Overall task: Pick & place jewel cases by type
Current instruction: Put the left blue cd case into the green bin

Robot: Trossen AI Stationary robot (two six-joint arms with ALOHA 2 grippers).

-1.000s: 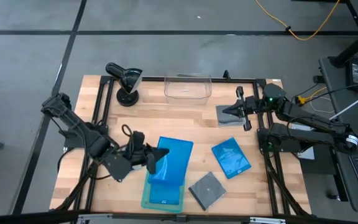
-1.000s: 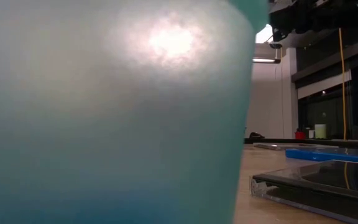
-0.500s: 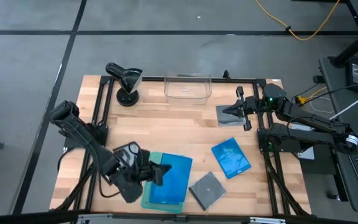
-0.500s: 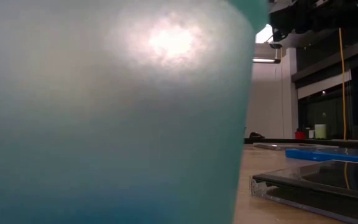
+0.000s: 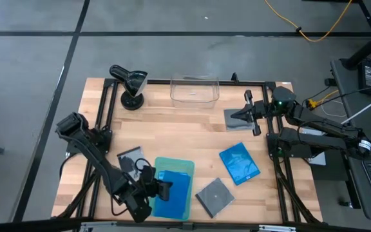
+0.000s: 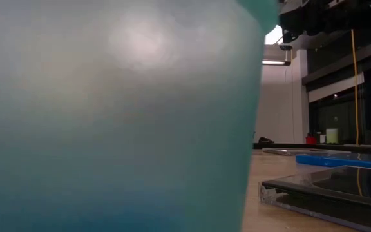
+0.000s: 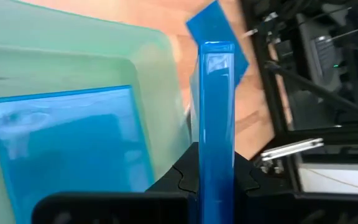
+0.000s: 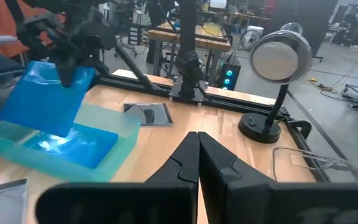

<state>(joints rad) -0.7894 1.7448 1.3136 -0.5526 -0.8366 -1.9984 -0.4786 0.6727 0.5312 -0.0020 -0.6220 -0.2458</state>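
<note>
A thin square bright blue plastic jewel case (image 7: 215, 106) is clamped edge-on in the left tool (image 7: 215, 177), over the translucent pale green flat tray (image 5: 187, 164) at the slatted wooden counter's (image 5: 172, 125) front edge. A second glossy blue case (image 7: 67, 146) is seen lying flat inside that tray. The right tool (image 8: 197, 163) is held together over a grey case (image 5: 232, 116) at the back right.

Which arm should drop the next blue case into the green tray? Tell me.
Left. The left gripper is shut on a blue jewel case at the green tray; the right gripper waits near the far edge.
</note>
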